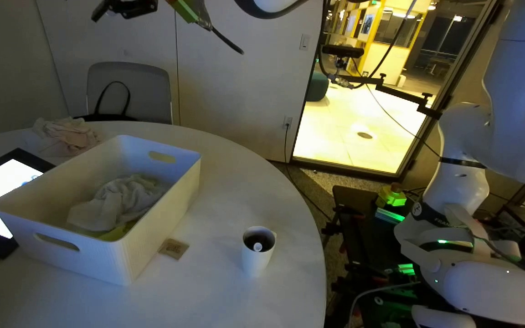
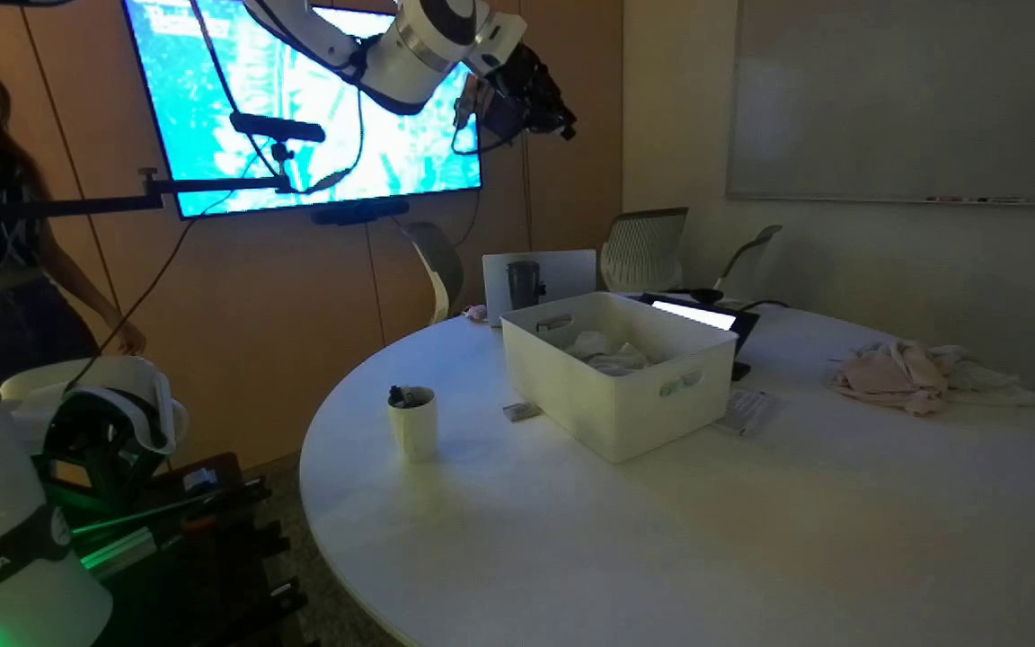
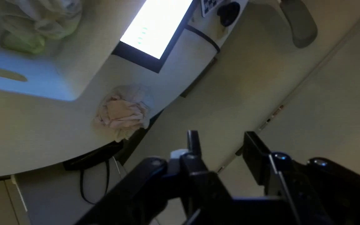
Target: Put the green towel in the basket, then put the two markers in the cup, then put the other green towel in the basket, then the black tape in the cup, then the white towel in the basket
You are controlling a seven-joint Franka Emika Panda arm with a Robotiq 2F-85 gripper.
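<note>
Wrist view shows my jaws apart with nothing between them, and the white towel [image 3: 50, 17] in the basket [image 3: 44, 79], lower than the jaws, a green towel [image 3: 23, 43] peeking out under it. I think the last step, the white towel, is done. Next I should just move the jaws away, leaving the pink cloth [image 3: 122, 111] alone.

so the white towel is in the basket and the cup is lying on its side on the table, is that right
Not quite: the cup is standing upright on the table, not lying on its side, as both exterior views show. The white towel is in the basket, as you say.
</note>
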